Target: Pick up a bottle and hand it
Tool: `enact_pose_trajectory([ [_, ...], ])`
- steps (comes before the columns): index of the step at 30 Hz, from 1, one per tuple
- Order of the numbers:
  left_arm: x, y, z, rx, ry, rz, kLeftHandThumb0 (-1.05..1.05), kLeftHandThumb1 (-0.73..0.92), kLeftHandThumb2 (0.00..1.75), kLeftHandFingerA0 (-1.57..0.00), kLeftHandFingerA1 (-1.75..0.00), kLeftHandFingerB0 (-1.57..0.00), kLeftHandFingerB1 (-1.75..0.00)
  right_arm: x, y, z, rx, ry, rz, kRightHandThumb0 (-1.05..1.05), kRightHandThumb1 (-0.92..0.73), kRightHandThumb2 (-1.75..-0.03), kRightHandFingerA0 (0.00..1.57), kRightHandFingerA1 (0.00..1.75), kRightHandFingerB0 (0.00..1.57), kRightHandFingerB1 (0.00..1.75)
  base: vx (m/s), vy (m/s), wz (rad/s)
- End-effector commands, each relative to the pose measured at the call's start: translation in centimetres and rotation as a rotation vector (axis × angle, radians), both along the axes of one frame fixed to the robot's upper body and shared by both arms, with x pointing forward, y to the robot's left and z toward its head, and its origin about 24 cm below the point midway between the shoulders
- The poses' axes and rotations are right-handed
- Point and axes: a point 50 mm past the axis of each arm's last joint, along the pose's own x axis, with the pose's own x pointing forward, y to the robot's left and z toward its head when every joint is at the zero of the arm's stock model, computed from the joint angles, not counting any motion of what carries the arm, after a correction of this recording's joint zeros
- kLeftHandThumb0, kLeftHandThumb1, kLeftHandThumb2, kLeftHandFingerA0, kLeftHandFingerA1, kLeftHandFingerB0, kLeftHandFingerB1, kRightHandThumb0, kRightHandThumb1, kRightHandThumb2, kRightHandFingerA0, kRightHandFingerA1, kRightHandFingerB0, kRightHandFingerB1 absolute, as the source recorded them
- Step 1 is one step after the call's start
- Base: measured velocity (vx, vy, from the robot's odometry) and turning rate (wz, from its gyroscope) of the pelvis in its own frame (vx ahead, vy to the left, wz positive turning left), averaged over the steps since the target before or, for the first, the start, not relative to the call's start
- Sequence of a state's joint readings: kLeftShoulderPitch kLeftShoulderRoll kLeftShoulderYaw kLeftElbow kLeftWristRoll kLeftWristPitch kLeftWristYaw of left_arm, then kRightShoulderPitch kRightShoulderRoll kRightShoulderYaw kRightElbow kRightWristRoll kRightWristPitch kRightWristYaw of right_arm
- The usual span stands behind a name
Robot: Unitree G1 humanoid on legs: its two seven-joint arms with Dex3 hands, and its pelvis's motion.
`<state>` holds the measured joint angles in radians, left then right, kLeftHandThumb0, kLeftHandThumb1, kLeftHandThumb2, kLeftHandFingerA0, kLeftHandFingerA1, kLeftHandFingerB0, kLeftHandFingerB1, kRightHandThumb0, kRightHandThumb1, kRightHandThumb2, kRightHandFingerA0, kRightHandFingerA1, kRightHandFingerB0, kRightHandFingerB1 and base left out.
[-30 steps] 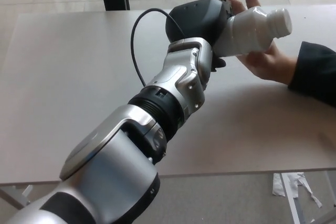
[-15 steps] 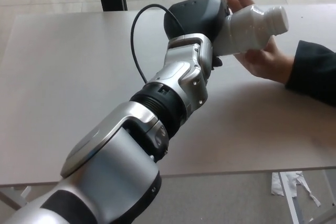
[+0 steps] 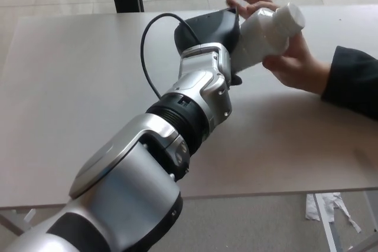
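The white bottle has swung: its capped end, which pointed toward 3 o'clock a second ago, now tilts up toward 1 o'clock and sits further left. The left robot hand holding its base has shifted slightly toward 9 o'clock. The person's hand is still open at the bottle's underside, fingers behind its body

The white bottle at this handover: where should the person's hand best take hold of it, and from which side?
Probably the upper body below the cap, from underneath on the right. The white bottle tilts cap-up toward the person's hand, open beneath it, while the left hand covers its lower end.
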<state>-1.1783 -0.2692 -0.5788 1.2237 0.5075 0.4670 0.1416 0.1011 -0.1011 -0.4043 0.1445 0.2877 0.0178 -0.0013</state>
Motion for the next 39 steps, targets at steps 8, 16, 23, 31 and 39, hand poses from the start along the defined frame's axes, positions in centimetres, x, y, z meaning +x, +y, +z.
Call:
enact_pose_trajectory([
  [8, -1.2, -2.7, 0.4, 0.063, 0.1, -0.026, -0.83, 0.53, 0.81, 0.0, -0.22, 0.0, 0.0, -0.2, -0.2, 0.0, 0.004, 0.015, -0.033, -1.05, -0.54, -0.65, 0.53, 1.27, 0.57, 1.07, 0.0, 0.0, 0.0],
  [16, -0.7, -1.5, 0.6, -0.166, 0.114, 0.054, -0.76, 0.5, 0.78, 0.0, -0.21, 0.0, 0.0, -0.5, -0.3, -0.3, -0.007, 0.031, -0.04, -0.99, -0.39, -1.04, 0.6, 1.14, 0.48, 0.96, 0.0, 0.0, 0.0],
  [23, -8.0, 7.3, 4.9, -0.489, -0.16, -0.184, -0.94, 0.56, 0.87, 0.0, -0.18, 0.0, 0.0, -1.2, -1.6, -0.1, 0.0, 0.028, -0.07, -1.04, -0.31, -1.02, 0.61, 1.17, 0.38, 0.92, 0.0, 0.0, 0.0],
  [31, -16.3, 18.0, 6.6, -0.607, -0.316, -0.113, -0.71, 0.65, 0.6, 0.0, -0.41, 0.0, -0.16, -1.6, -3.4, 0.5, -0.016, 0.026, -0.091, -1.02, -0.39, -1.02, 0.63, 1.16, 0.46, 0.98, 0.0, 0.0, 0.0],
  [39, -31.7, 41.1, 12.2, -0.643, -0.814, 0.67, -0.85, 0.55, 0.91, -0.29, -0.63, -0.05, -0.32, -2.9, -6.5, 1.7, -0.084, 0.012, -0.169, -1.05, -0.45, -1.08, 0.58, 1.16, 0.42, 0.96, 0.0, 0.0, 0.0],
])
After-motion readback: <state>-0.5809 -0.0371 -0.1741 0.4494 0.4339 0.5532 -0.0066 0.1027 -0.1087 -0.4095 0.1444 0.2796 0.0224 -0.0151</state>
